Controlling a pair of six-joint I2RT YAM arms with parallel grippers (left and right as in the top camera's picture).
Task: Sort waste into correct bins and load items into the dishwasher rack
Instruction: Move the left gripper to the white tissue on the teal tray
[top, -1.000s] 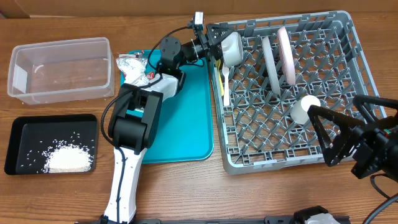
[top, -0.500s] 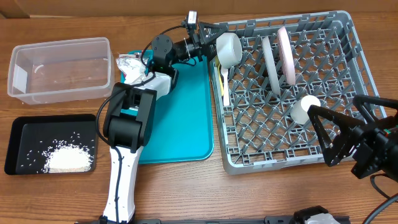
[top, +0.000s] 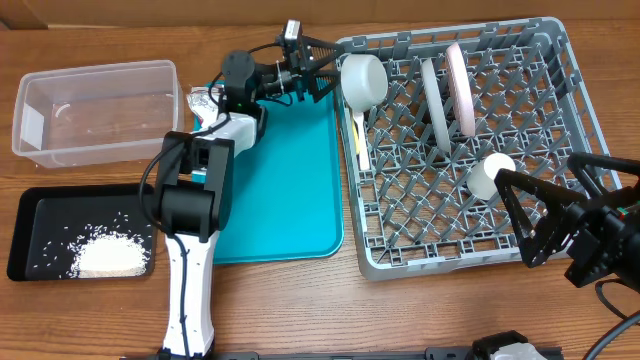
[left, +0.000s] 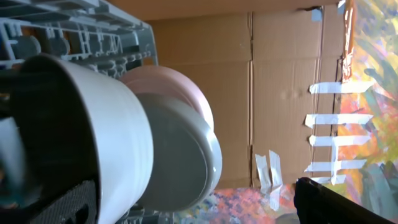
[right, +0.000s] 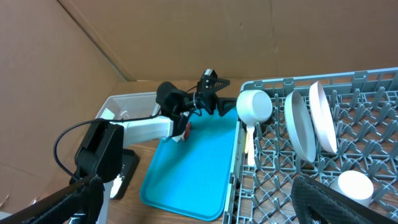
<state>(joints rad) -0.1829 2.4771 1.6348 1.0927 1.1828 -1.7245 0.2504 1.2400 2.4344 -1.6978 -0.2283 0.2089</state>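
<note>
1. Wooden table (top: 450, 320), cardboard walls behind; the rack (top: 450, 262) is already loaded.
2. Left gripper (top: 332, 72): jaws spread, holding nothing. The bowl (top: 363, 78) lies on its side just ahead of them, seemingly not touching.
3. Right gripper (top: 540, 190): jaws wide apart, empty; the cup (top: 487, 172) sits in the rack far below.
4. The bowl seems placed. I would draw the left jaws straight back along their own line, kept spread, so that no finger hooks the rim and rolls it.
5. The wrapper (top: 205, 100) waits behind these jaws, beside the wrist; probably the next thing to pick.
</note>
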